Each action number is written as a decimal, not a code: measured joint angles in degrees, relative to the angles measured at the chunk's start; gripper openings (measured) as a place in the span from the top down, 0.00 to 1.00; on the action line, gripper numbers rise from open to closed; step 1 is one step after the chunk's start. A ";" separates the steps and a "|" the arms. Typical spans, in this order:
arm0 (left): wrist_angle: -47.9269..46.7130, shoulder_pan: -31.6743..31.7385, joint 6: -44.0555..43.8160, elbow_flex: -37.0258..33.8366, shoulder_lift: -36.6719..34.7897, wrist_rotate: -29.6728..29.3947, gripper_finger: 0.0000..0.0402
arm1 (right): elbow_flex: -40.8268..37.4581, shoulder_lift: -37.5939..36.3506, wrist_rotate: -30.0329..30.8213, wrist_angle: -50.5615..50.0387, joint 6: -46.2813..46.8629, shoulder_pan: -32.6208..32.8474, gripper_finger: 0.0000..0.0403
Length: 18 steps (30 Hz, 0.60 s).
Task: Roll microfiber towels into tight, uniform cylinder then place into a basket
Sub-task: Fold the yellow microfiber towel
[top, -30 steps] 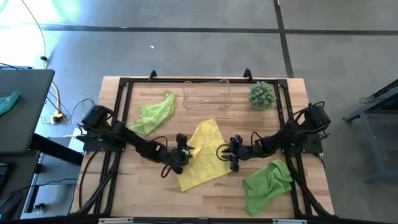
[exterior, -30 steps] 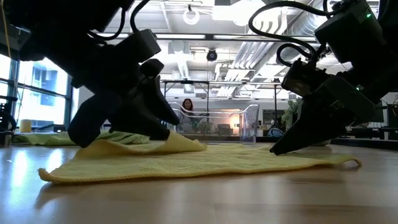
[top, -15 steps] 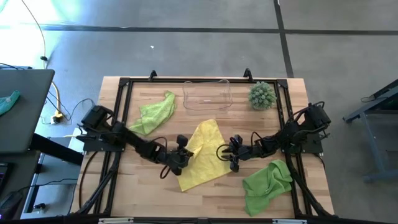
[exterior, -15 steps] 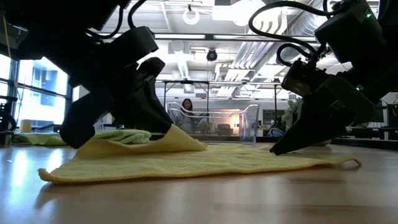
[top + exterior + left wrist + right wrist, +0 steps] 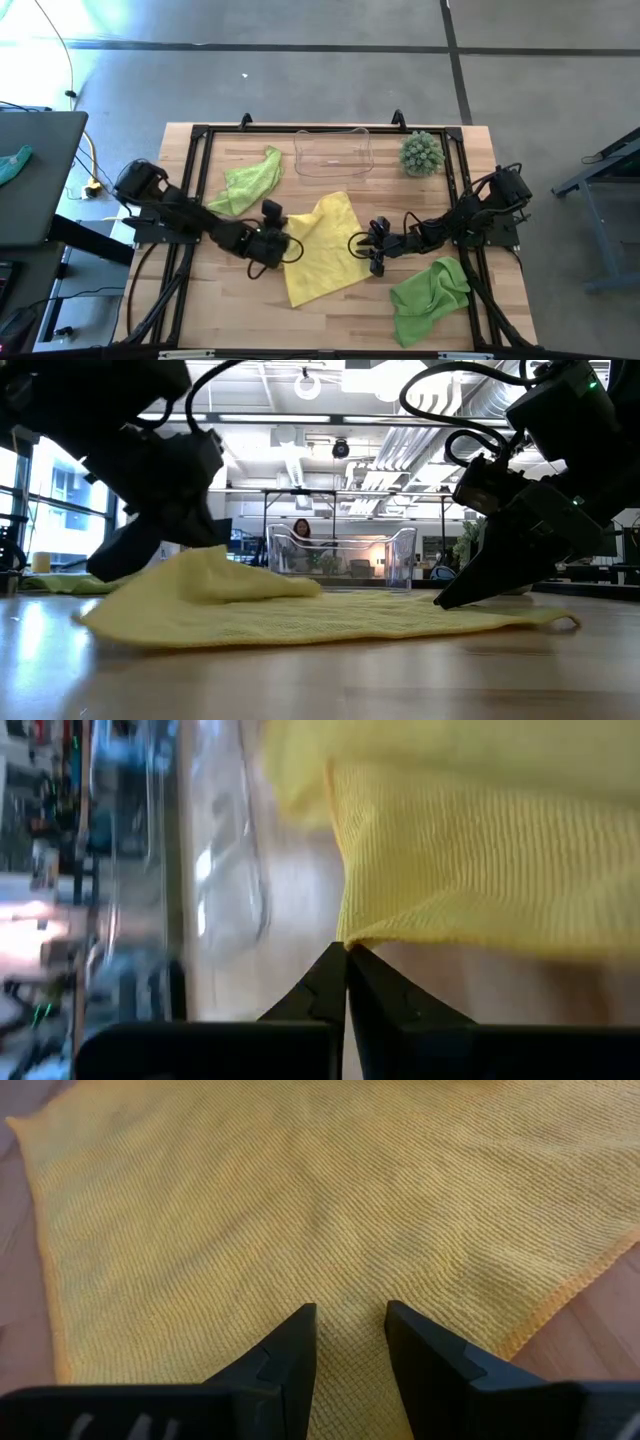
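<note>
The yellow towel (image 5: 322, 245) lies spread at the table's middle, with its left edge raised into a hump (image 5: 205, 565). My left gripper (image 5: 287, 252) is shut on that edge. My right gripper (image 5: 374, 252) stands at the towel's right side, its fingers apart over the cloth (image 5: 330, 1230). One lime green towel (image 5: 250, 180) lies crumpled at the far left and another (image 5: 430, 298) at the near right. The clear basket (image 5: 333, 152) stands at the far edge. My left gripper pinches the yellow towel's left edge (image 5: 345, 934) between its two fingertips (image 5: 330, 982), at a corner of the hem. It comes slanting down from the table's left. The held edge is lifted off the table; the rest lies flat. My right gripper sets its spread fingertips (image 5: 298, 1332) down on the towel near its right edge (image 5: 470, 608), slanting down from the table's right. The cloth under them lies flat on the wood.
A spiky green ball plant (image 5: 421, 153) stands at the far right beside the basket. A black frame (image 5: 200, 135) runs round the table. A person (image 5: 301, 530) shows far behind the basket. Bare wood (image 5: 330, 320) lies along the near edge.
My left gripper has drawn back toward the table's left edge, rising a little and tipping. The yellow towel's left edge has come up with it into a hump, and that end has slid slightly outward. The rest of the towel has stayed flat.
</note>
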 joint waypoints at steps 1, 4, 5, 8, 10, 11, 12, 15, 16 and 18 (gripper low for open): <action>-2.40 0.03 -1.93 0.00 -0.46 -0.20 1.00 | 0.00 0.00 0.00 0.00 0.02 0.00 0.71; -8.89 0.43 -7.03 0.00 -0.97 -0.22 1.00 | 0.00 0.00 0.00 0.00 -0.02 -0.13 0.71; -10.31 0.45 -8.72 0.00 -0.99 -0.22 1.00 | 0.00 0.00 -0.02 0.00 -0.02 -0.15 0.71; -12.85 0.45 -12.14 0.00 -1.01 2.58 1.00 | 0.00 0.00 0.20 0.02 0.01 -0.41 0.71; -13.76 0.33 -13.76 0.00 -1.01 5.93 1.00 | 0.00 0.00 0.40 0.00 0.00 -0.99 0.71; -14.13 0.19 -14.58 0.00 -1.01 6.97 1.00 | 0.00 0.00 0.66 -0.01 -0.03 -1.46 0.71; -14.35 0.00 -15.38 0.00 -1.01 7.34 1.00 | 0.00 0.00 0.83 0.00 -0.12 -1.94 0.71; -14.56 -0.17 -16.27 0.00 -1.01 7.49 1.00 | 0.00 0.00 0.81 -0.01 -0.42 -3.76 0.71; -14.54 -0.19 -16.28 0.00 -1.01 7.49 1.00 | 0.00 0.00 0.85 0.00 -0.41 -4.36 0.71; -14.53 0.02 -17.18 0.00 -1.01 7.47 0.99 | 0.00 0.00 0.65 0.00 -0.42 -5.27 0.71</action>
